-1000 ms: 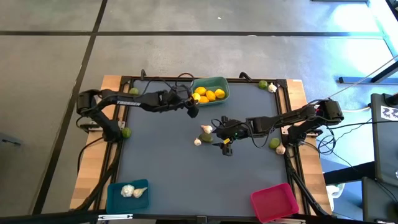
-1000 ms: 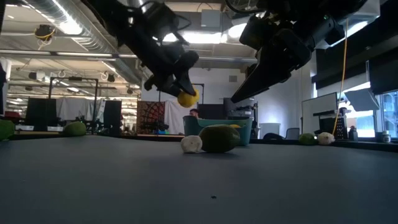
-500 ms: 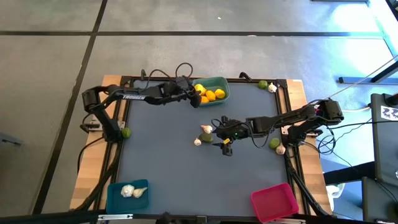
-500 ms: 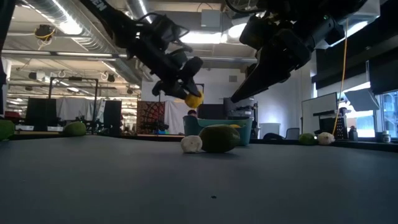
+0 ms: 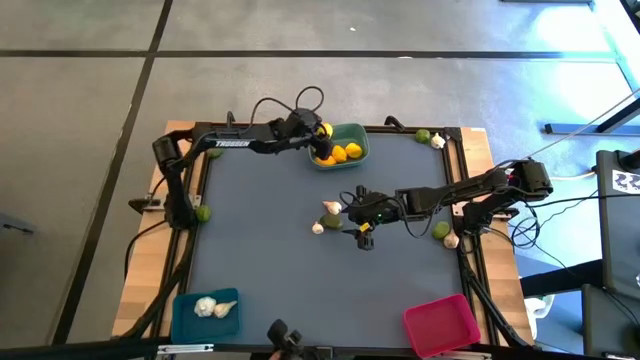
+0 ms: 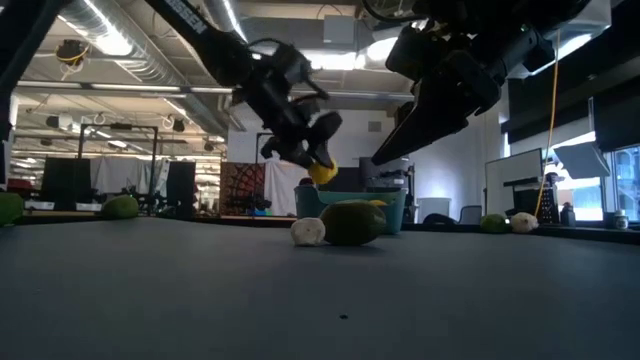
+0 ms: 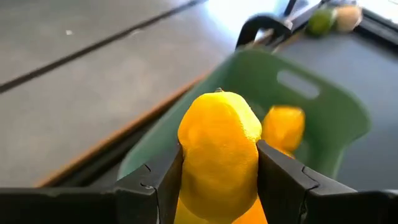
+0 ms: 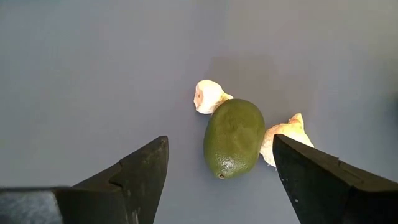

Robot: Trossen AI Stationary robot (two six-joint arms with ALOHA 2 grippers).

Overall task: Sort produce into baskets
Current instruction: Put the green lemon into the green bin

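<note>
My left gripper [image 5: 319, 137] is shut on a yellow lemon [image 7: 219, 155] and hangs over the left rim of the teal-green basket [image 5: 352, 133] at the table's far edge. Other lemons [image 5: 342, 153] lie in that basket. In the low view the held lemon [image 6: 322, 172] hangs above the basket [image 6: 390, 212]. My right gripper [image 5: 362, 214] stands open above mid-table. Just ahead of it a green lime [image 8: 234, 138] lies on the mat between two garlic bulbs [image 8: 208, 96] [image 8: 283, 138]. My left gripper pinches the lemon's two opposite sides [image 7: 186, 168] between its two fingers. The fingers come from the table's left, slanting down. The lemon's free end [image 7: 217, 102] sticks out beyond the fingertips. It is lifted clear, above the basket's rim.
A blue basket [image 5: 186, 312] holding garlic stands at the near left corner, and a pink-red basket [image 5: 440, 323] at the near right. Loose limes lie at the left edge [image 5: 204, 213], the far right corner [image 5: 423, 136] and the right edge [image 5: 441, 231], the last two each beside a garlic bulb.
My left gripper has carried the lemon toward the table's far edge and a little to the right, from over the mat to over the teal-green basket's rim. It has stayed shut on the lemon. My right gripper has kept still.
</note>
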